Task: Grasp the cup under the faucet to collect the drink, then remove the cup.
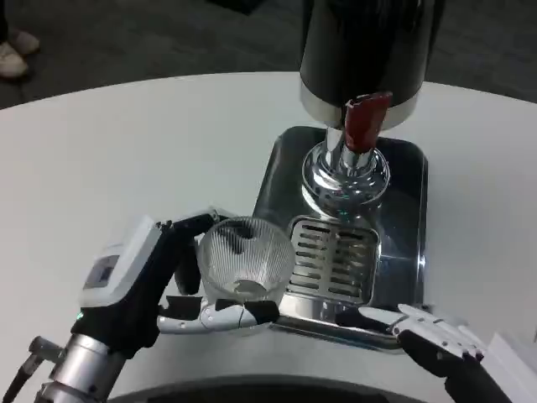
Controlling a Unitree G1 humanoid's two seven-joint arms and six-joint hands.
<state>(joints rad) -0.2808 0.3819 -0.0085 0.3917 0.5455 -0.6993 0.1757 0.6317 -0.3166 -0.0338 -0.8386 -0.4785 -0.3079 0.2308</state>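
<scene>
The white round table [151,143] lies under everything I see. At its far side stands the black drink dispenser [365,46], a tall dark cylinder with a silver band at the bottom. Below it is the square steel drip tray [403,210], and in the tray's near part sits a slotted grate [334,259]. The chrome faucet [346,172] comes down from the dispenser over the tray, with a red lever [363,122] on top of it.

My left hand [155,281] holds the clear ribbed cup [243,260]. My fingers are wrapped around its wall, some behind and some under the near side. The cup stands upright, its long axis vertical and its open mouth pointing up. It is just beside the tray's left front edge, near the grate, not below the faucet.

My right hand [432,336] hovers near the tray's near right corner, fingers stretched flat and slightly apart, holding nothing.
</scene>
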